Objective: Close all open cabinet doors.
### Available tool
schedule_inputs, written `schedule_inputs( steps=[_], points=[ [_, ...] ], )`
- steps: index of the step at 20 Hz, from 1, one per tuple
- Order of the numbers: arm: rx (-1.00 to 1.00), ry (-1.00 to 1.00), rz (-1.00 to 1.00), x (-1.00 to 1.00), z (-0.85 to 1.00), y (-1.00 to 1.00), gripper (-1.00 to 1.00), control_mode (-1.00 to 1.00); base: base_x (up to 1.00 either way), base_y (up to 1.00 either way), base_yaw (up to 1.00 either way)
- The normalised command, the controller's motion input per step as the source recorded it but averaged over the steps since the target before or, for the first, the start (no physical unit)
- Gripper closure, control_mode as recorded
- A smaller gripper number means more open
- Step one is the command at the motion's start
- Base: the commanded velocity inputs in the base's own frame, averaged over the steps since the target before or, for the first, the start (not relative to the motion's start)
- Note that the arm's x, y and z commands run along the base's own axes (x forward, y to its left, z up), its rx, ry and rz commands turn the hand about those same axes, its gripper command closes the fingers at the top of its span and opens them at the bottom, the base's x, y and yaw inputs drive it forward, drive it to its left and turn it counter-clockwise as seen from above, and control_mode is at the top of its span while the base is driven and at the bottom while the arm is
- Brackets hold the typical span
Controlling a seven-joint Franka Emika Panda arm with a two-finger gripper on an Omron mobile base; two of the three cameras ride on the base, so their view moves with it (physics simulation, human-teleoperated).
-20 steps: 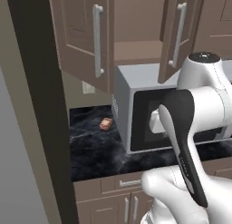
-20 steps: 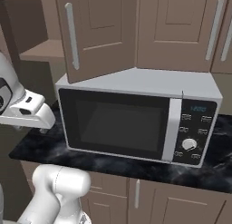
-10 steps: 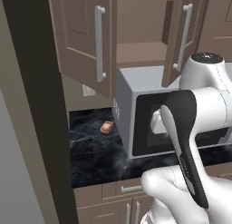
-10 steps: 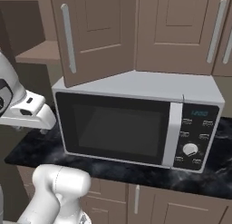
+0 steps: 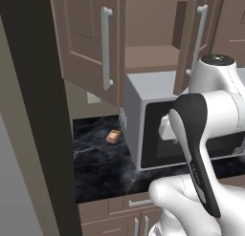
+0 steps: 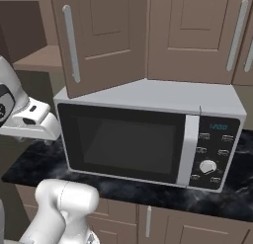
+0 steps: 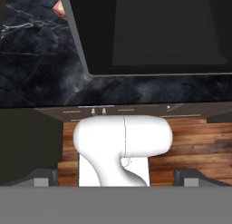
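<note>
Two taupe cabinet doors stand open above the microwave. The left door [image 5: 81, 44] swings out toward me with its silver bar handle [image 5: 106, 46] on its right edge. The right door [image 5: 196, 44] [image 6: 106, 40] juts out over the microwave top, and a bare shelf [image 5: 153, 56] shows between them. Further right, two doors [image 6: 197, 35] sit flush and shut. My gripper [image 7: 117, 180] points down at the counter edge, open, with nothing between its fingertips [image 7: 43, 178]. The hand [image 5: 166, 129] [image 6: 32, 122] hangs in front of the microwave's left side, well below the doors.
A silver microwave [image 6: 148, 134] with a dark glass door sits on the black marble counter [image 5: 100, 163]. A small orange item [image 5: 113, 135] lies on the counter to its left. A tall dark panel [image 5: 33, 111] blocks the left. Drawer fronts [image 6: 163, 228] run below the counter.
The whole scene has grown larger and slid downward in both base views, so the base has driven closer to the counter. The arm keeps its pose and the doors have not swung.
</note>
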Motion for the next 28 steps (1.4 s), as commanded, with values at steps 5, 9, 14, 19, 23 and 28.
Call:
schedule_inputs(
  steps=[5, 9, 14, 19, 23, 28],
  points=[
    [0.00, 0.00, 0.00, 0.00, 0.00, 0.00, -1.00, 1.00, 0.30, 0.06, -0.03],
    [0.00, 0.00, 0.00, 0.00, 0.00, 0.00, -1.00, 1.00, 0.19, 0.10, -0.05],
    [0.00, 0.00, 0.00, 0.00, 0.00, 0.00, -1.00, -1.00, 0.00, 0.00, -0.01],
    [0.00, -0.09, 0.01, -0.04, 0.00, -0.09, -1.00, -1.00, 0.00, 0.00, 0.00],
    [0.00, -0.27, 0.08, -0.23, 0.01, -0.46, -1.00, -1.00, 0.00, 0.00, 0.00],
    [0.03, -0.39, 0.14, -0.23, 0.13, -0.54, -1.00, -1.00, 0.00, 0.00, 0.00]
  ],
)
